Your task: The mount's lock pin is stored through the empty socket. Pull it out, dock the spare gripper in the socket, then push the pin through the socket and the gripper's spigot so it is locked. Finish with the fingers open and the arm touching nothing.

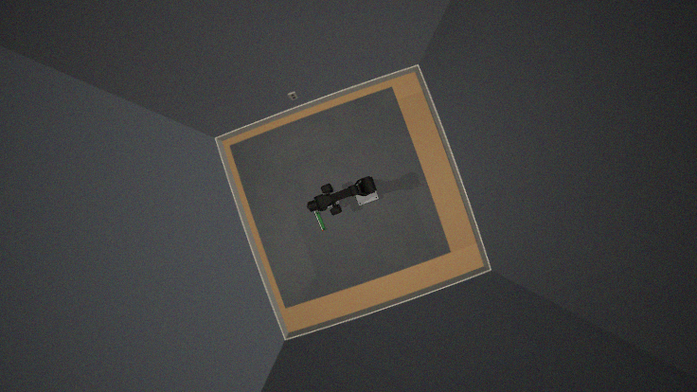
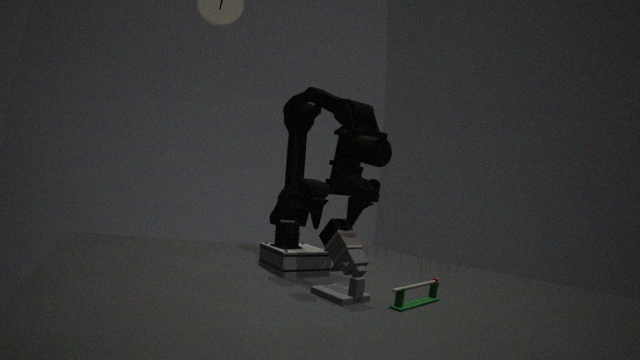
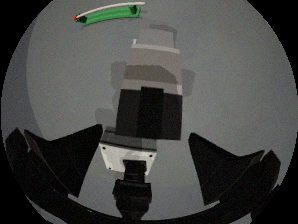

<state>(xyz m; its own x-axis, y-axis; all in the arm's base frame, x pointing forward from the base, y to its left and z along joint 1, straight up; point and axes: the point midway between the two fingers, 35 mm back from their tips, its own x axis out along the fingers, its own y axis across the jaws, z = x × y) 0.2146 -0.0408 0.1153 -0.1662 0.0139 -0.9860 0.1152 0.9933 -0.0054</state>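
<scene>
My gripper (image 2: 333,227) (image 3: 146,134) is open, its fingers wide apart on either side of the spare gripper's black end. The spare gripper (image 2: 345,246) (image 3: 152,75), a beige-grey body with a black end, stands tilted above a low grey base (image 2: 329,293). An upright grey block (image 2: 356,288) rises from that base just under its lower end. I cannot tell whether the two are joined or whether a finger touches the black end. The white lock pin (image 2: 414,285) (image 3: 137,4) with a red end lies along the top of the green two-post holder (image 2: 414,304) (image 3: 110,15) (image 1: 319,221). The socket hole is not visible.
The robot's white base (image 1: 367,199) (image 2: 299,263) (image 3: 115,155) stands behind the grey base. In the exterior view the green holder is to the right of the grey base, with a gap between them. A round clock (image 2: 219,16) hangs high on the wall.
</scene>
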